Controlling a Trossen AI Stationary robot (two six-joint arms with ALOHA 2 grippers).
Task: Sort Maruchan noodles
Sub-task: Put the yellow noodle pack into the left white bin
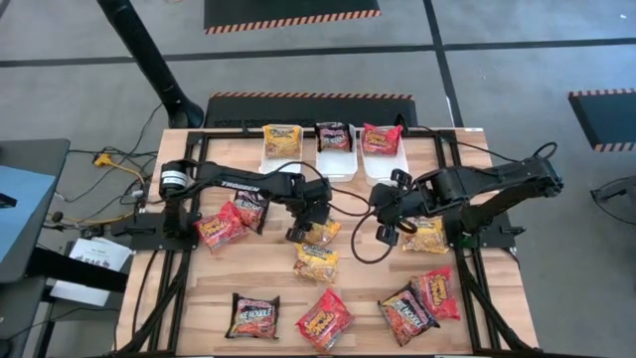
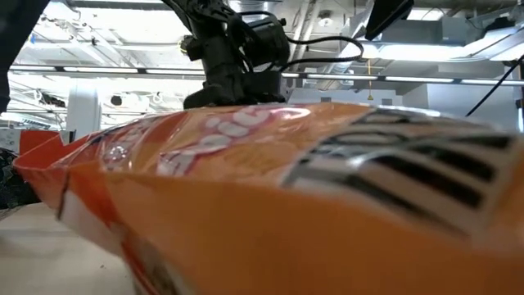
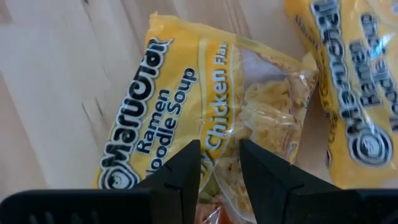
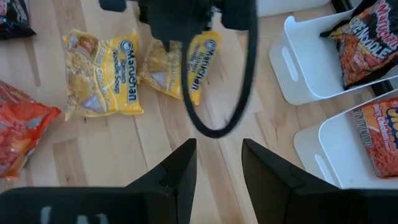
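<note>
Item: Maruchan noodles, sorting under way, left gripper (image 3: 219, 168) hanging over a yellow chicken packet (image 3: 205, 106) at table centre.

Risk: the fingers are standing apart with nothing between them, and the slick crinkly film is likely to slide or bunch as they close (a second yellow packet (image 3: 357, 93) is lying just beside, so a double pick-up is possible). The right gripper (image 4: 217, 168), also parted and empty, is hovering over bare wood near the white bins (image 1: 338, 159). Packets are showing yellow, red and dark wrappers; three are already lying in the bins, the others are scattered on the table (image 1: 268, 273).
</note>
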